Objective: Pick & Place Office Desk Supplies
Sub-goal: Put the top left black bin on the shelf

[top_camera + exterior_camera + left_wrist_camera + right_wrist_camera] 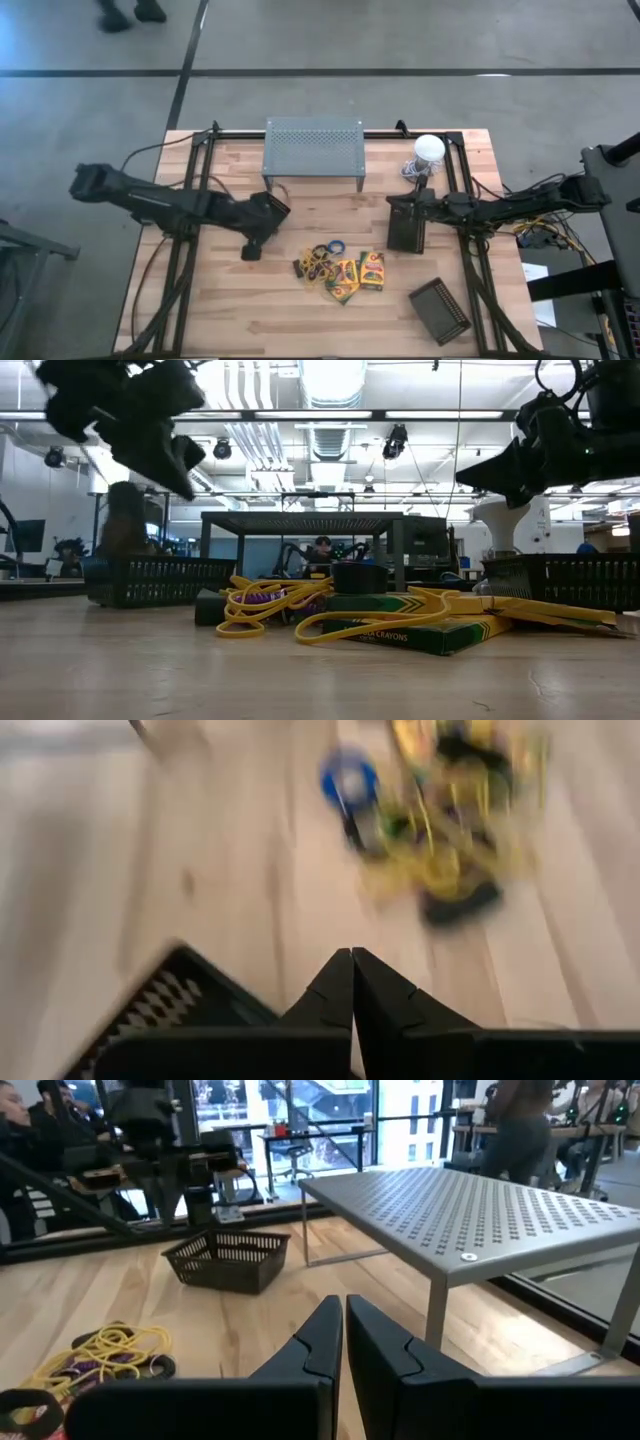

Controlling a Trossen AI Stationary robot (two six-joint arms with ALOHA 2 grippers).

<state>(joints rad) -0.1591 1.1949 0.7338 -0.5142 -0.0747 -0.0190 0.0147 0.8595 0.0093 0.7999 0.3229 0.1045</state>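
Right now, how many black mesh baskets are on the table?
2. One basket lies near the table's front right corner. The other basket sits close under the left arm. More may be hidden beneath the arms.

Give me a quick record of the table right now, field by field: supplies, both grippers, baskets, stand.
supplies: crayon boxes and rubber bands piled together at the table's middle front
left gripper: shut, empty, in the air left of the pile
right gripper: shut, empty, in the air right of the pile
baskets: one black basket at the front right corner; another under the left arm
stand: grey perforated stand at the back middle, nothing on top
other: white dome right of the stand
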